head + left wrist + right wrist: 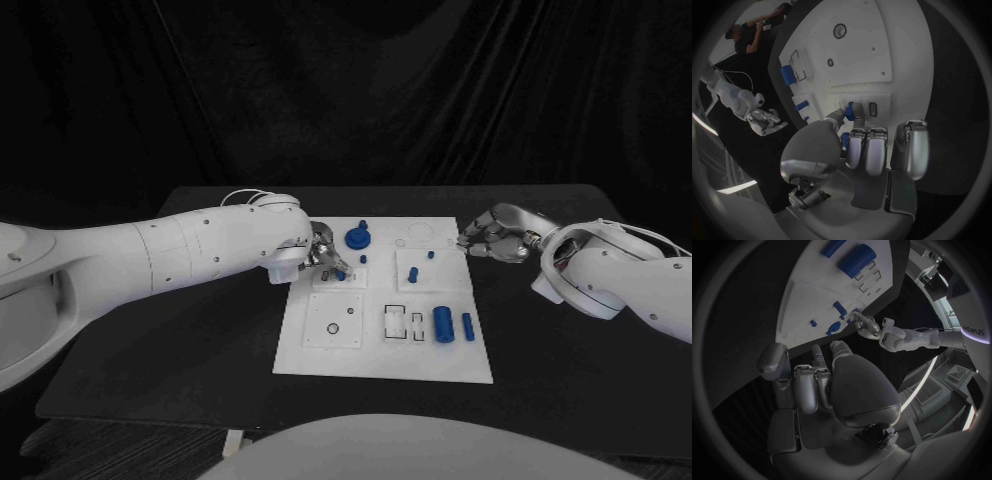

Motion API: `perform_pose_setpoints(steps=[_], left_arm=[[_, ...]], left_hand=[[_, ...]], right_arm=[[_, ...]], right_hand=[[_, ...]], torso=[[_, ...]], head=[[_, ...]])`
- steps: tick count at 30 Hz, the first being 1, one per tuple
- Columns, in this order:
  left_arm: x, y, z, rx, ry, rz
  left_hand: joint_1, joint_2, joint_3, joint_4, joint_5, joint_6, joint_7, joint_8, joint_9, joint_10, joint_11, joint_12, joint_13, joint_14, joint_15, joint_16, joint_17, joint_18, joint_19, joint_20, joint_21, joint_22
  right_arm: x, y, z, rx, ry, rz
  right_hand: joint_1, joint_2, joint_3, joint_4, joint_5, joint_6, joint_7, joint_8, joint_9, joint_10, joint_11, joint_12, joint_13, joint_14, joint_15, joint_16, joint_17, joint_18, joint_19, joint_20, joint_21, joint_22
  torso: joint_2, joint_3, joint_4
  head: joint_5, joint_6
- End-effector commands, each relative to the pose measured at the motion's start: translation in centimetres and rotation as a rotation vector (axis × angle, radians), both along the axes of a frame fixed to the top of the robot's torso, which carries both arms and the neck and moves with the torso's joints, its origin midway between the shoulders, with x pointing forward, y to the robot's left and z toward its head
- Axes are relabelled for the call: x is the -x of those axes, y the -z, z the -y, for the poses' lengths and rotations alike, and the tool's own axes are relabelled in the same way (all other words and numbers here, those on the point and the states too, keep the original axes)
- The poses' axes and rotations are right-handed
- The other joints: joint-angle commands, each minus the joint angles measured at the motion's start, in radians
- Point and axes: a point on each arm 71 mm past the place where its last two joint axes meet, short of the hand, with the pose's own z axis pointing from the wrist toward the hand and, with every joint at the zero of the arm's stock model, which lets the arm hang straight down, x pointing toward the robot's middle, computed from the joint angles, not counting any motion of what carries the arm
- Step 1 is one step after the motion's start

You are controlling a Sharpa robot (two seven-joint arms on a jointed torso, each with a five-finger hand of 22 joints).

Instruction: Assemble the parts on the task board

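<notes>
The white task board [382, 345] lies mid-table. My left hand [306, 252] hovers over its near-left upper corner; thumb and fingers pinch a small blue part [852, 111] just above the board [879, 45], beside a small slot. My right hand [495, 236] floats off the board's upper right edge with its fingers curled in and nothing in them [811, 385]. A round blue part with a peg [359, 237] stands near the board's top. A large blue cylinder [443, 325] and a slimmer blue part [467, 323] lie at the lower right.
More small blue parts [413, 274] stand mid-board. Empty cut-outs [400, 322] and a square plate with a hole [336, 322] take up the board's lower left. Black table [173, 350] surrounds the board, bare on both sides.
</notes>
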Motion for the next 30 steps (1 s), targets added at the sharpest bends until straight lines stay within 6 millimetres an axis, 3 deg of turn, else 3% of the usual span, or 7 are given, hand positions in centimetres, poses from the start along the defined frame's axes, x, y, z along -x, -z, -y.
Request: perform_pose_setpoints(steps=[1, 4, 6, 7, 9, 21, 30], left_arm=[[0.1, 0.1, 0.4, 0.028, 0.014, 0.008], [0.1, 0.1, 0.4, 0.031, 0.015, 0.009], [0.0, 0.1, 0.3, 0.034, 0.017, 0.011], [0.0, 0.1, 0.3, 0.036, 0.017, 0.011], [0.0, 0.1, 0.3, 0.040, 0.019, 0.014], [0.4, -0.3, 0.3, 0.085, 0.015, 0.056], [1.4, -1.1, -0.1, 0.147, -0.009, 0.136]], left_hand=[[0.013, -0.002, 0.012, -0.002, 0.039, -0.011, 0.000, 0.008, 0.006, 0.104, -0.006, -0.001, 0.263, 0.105, -0.010, 0.003, 0.263, 0.020, 0.023, -0.007, -0.004, 0.218], [0.027, -0.004, 0.031, -0.010, 0.107, -0.015, -0.002, 0.014, 0.013, 0.104, -0.009, -0.001, 0.263, 0.105, -0.012, 0.003, 0.263, 0.021, 0.022, -0.009, -0.006, 0.217], [0.031, -0.006, 0.040, -0.013, 0.126, -0.016, -0.003, 0.015, 0.015, 0.104, -0.010, -0.001, 0.263, 0.105, -0.013, 0.003, 0.263, 0.021, 0.023, -0.009, -0.005, 0.218], [0.040, -0.010, 0.056, -0.021, 0.168, -0.018, -0.005, 0.017, 0.017, 0.104, -0.011, -0.001, 0.263, 0.105, -0.014, 0.003, 0.263, 0.021, 0.021, -0.010, -0.007, 0.217], [0.050, -0.015, 0.081, -0.032, 0.202, -0.020, -0.006, 0.019, 0.019, 0.104, -0.012, -0.001, 0.263, 0.105, -0.015, 0.003, 0.263, 0.021, 0.020, -0.012, -0.008, 0.217], [0.048, -0.070, 0.316, -0.122, 0.256, -0.023, -0.007, 0.041, 0.039, 0.104, -0.016, -0.001, 0.263, 0.105, -0.018, 0.003, 0.263, 0.021, 0.019, -0.016, -0.008, 0.216], [0.037, -0.080, 0.381, -0.151, 0.294, -0.032, -0.002, 0.047, 0.048, 0.104, -0.013, -0.001, 0.263, 0.105, -0.017, 0.003, 0.263, 0.022, 0.018, -0.014, -0.011, 0.216]], right_arm=[[0.0, 0.2, 0.1, 0.012, 0.008, -0.011], [0.0, 0.2, 0.1, 0.012, 0.008, -0.011], [0.1, 0.2, 0.1, 0.012, 0.009, -0.012], [0.1, 0.2, 0.2, 0.012, 0.009, -0.012], [0.1, 0.2, 0.2, 0.012, 0.009, -0.012], [0.1, 0.2, 0.2, 0.013, 0.011, -0.013], [0.1, 0.2, 0.3, 0.014, 0.014, -0.013]], right_hand=[[0.012, 0.001, 0.006, -0.001, 0.003, -0.002, 0.007, -0.003, -0.002, 0.085, -0.002, -0.003, 0.234, 0.083, 0.000, -0.004, 0.178, 0.006, -0.008, 0.003, -0.006, 0.116], [0.012, 0.001, 0.006, -0.001, 0.003, -0.002, 0.007, -0.003, -0.002, 0.085, -0.002, -0.003, 0.234, 0.083, 0.000, -0.004, 0.178, 0.006, -0.008, 0.003, -0.006, 0.116], [0.012, 0.001, 0.006, -0.001, 0.003, -0.002, 0.007, -0.003, -0.002, 0.085, -0.002, -0.003, 0.234, 0.083, 0.000, -0.004, 0.178, 0.006, -0.008, 0.003, -0.006, 0.116], [0.012, 0.001, 0.006, -0.001, 0.003, -0.002, 0.007, -0.003, -0.002, 0.085, -0.002, -0.003, 0.234, 0.083, 0.000, -0.004, 0.178, 0.006, -0.008, 0.003, -0.006, 0.116], [0.012, 0.001, 0.009, 0.000, 0.003, -0.001, 0.007, -0.003, -0.002, 0.085, -0.002, -0.004, 0.233, 0.083, 0.001, -0.005, 0.177, 0.007, -0.008, 0.003, -0.008, 0.116], [0.013, 0.002, 0.009, 0.000, 0.003, -0.001, 0.007, -0.003, -0.002, 0.085, -0.002, -0.004, 0.233, 0.083, 0.001, -0.005, 0.178, 0.007, -0.008, 0.003, -0.008, 0.116], [0.013, 0.002, 0.009, 0.000, 0.003, -0.001, 0.007, -0.003, -0.002, 0.085, -0.002, -0.004, 0.233, 0.083, 0.001, -0.005, 0.178, 0.007, -0.008, 0.003, -0.008, 0.116]], torso=[[-0.001, 0.0003, -0.0005], [0.000, 0.0002, -0.0005], [0.000, 0.0001, -0.0005], [0.000, 0.0001, -0.0004], [0.000, 0.0001, -0.0004], [0.001, 0.0001, -0.0002], [0.001, 0.0001, 0.0000]], head=[[0.001, 0.000], [0.001, 0.000], [0.000, 0.000], [-0.001, 0.000], [-0.001, 0.000], [0.001, 0.000], [0.000, 0.000]])
